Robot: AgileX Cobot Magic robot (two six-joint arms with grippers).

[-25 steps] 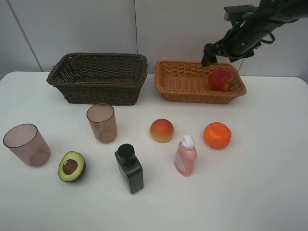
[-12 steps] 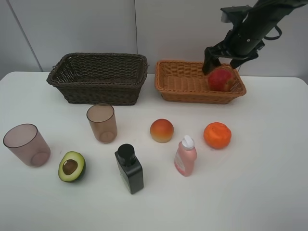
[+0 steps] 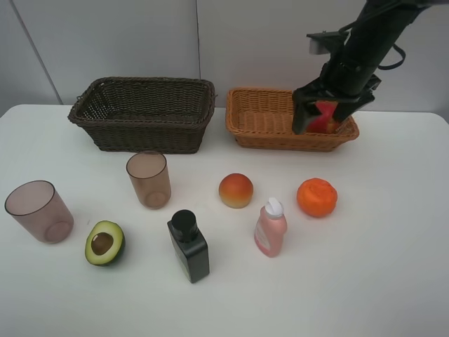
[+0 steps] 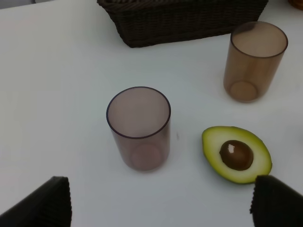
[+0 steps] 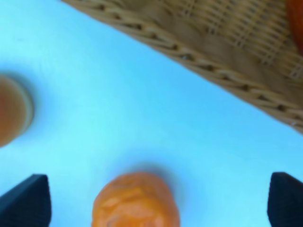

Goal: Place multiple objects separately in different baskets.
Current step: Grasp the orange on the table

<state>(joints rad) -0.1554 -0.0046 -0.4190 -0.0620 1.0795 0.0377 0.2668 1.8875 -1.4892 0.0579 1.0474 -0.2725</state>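
Leftmost, the left gripper (image 4: 161, 208) hangs wide open and empty above a cup (image 4: 138, 127) and the halved avocado (image 4: 236, 153); the second cup (image 3: 149, 179) stands before the dark brown basket (image 3: 144, 133). Then, all on the table (image 3: 393, 267), come the black bottle (image 3: 188, 246), peach (image 3: 236, 190), pink bottle (image 3: 271, 228) and tangerine (image 3: 317, 197). The apple (image 3: 325, 114) lies in the light basket's (image 3: 259, 125) right end, where the right gripper (image 3: 320, 128) hovers spread wide, holding nothing

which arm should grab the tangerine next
Right. The right gripper hangs open over the tan basket, the tangerine just in front. The left gripper, also open, looks at a cup and the avocado on the far side.
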